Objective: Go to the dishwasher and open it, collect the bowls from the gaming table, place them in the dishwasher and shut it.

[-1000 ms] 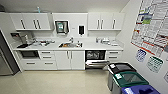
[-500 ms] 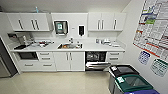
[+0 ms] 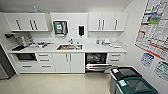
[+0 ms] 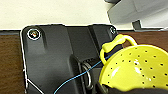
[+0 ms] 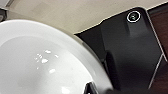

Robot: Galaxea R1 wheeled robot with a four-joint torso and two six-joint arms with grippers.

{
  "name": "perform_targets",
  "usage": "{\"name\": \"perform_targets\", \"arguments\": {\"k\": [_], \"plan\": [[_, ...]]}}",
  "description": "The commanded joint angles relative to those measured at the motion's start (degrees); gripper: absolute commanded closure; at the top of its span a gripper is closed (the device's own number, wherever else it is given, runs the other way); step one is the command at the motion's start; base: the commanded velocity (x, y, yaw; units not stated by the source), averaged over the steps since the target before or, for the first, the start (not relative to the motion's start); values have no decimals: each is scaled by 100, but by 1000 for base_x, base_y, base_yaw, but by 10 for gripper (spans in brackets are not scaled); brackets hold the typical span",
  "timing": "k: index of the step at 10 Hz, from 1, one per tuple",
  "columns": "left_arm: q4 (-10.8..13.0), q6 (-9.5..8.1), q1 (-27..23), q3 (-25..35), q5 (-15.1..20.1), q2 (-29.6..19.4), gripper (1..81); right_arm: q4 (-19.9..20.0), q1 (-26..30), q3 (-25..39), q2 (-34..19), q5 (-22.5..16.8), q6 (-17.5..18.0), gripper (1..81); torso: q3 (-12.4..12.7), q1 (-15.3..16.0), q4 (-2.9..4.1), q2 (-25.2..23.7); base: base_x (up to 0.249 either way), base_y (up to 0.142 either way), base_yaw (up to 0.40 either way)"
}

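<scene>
Ahead, the dishwasher [image 3: 98,62] sits open under the surface [image 3: 100,49], right of the sink [image 3: 69,47], its steel door [image 3: 98,66] lowered toward the floor. A yellow perforated bowl [image 4: 136,67] looms at the left wrist and a white bowl [image 5: 42,65] at the right; whether either end effector is pinching or spread, I cannot tell. Risks, as I judge them: the base could clip the door or the bins [image 3: 132,81] right of the dishwasher, and a loosely carried bowl could slip and drop.
</scene>
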Motion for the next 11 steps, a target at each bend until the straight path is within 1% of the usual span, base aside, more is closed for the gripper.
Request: {"name": "perform_targets", "arguments": {"k": [1,11], "plan": [[-12,-7,-267,43,94,-117,811,-129,271,152,-80,-35,-14,811,0,0,2,0,101,0,0],[-12,-7,-268,43,102,-117,811,-129,262,152,-89,-35,-14,811,2,-3,0,-9,101,0,0]]}}
